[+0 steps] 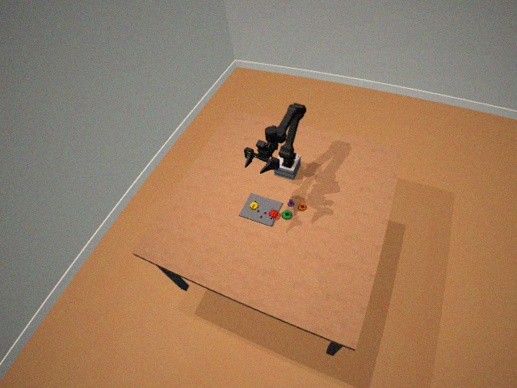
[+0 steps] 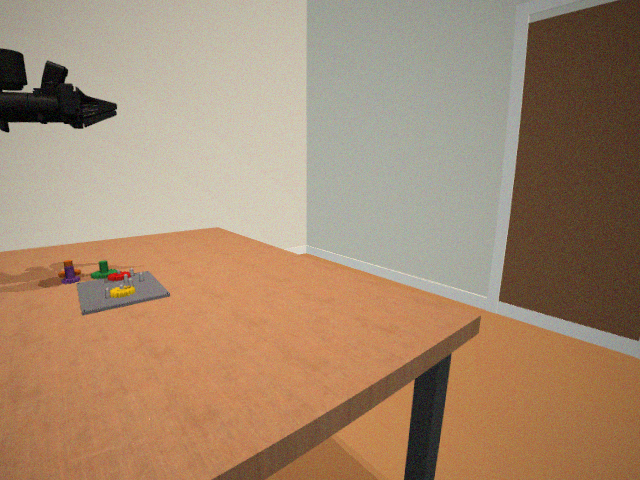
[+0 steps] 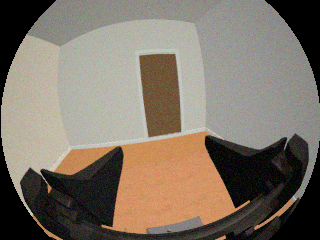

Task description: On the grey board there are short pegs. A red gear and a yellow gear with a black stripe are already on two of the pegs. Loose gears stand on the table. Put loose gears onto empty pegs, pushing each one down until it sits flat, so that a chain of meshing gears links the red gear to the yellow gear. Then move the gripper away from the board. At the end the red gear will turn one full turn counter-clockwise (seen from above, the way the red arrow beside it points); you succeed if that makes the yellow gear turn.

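Note:
The grey board [image 1: 246, 213] [image 2: 93, 304] lies on the table; its edge shows in the wrist view [image 3: 187, 224]. The red gear [image 1: 275, 213] [image 2: 118, 276] and the yellow gear [image 1: 255, 205] [image 2: 123, 291] sit on it, with several bare pegs around them. Beside the board stand a green gear [image 1: 287, 214] [image 2: 103, 271], a purple gear [image 1: 291, 203] [image 2: 70, 276] and an orange gear [image 1: 302, 206] [image 2: 68, 264]. My gripper [image 1: 254, 169] [image 3: 164, 146] is open and empty, high above the table, pointing level. Where the gears mesh is too small to tell.
The arm's base [image 1: 287, 167] stands on the table [image 1: 250, 267] [image 2: 258, 361] behind the board. The arm's shadow falls across the table beside the loose gears. Walls and a brown door [image 2: 578, 170] [image 3: 161, 95] are far off.

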Controlling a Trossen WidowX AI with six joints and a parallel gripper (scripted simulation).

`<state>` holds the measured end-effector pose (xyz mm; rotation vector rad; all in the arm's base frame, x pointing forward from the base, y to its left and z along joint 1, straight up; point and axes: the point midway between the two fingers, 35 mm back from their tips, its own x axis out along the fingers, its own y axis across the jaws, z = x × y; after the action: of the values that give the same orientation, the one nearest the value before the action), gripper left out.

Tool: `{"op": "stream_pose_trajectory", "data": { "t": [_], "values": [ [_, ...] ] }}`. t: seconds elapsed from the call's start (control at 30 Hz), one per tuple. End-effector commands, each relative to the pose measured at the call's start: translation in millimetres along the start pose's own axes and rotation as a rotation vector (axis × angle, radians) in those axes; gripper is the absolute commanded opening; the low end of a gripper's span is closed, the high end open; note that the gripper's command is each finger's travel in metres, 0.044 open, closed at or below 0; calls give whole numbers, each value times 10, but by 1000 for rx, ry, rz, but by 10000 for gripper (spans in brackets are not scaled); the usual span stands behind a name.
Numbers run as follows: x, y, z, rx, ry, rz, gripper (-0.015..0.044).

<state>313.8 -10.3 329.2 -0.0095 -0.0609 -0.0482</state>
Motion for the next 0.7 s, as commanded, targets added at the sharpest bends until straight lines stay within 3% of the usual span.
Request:
{"op": "stream_pose_trajectory", "data": {
  "t": [0.0,0.33,0.5,0.67],
  "values": [
    [10,15,-21,7,10,5,426],
    [151,953,-1265,336,601,156,440],
    [-108,1426,-1883,431,934,129,440],
    [-590,1797,-2456,450,1269,2,440]
  ]
}}
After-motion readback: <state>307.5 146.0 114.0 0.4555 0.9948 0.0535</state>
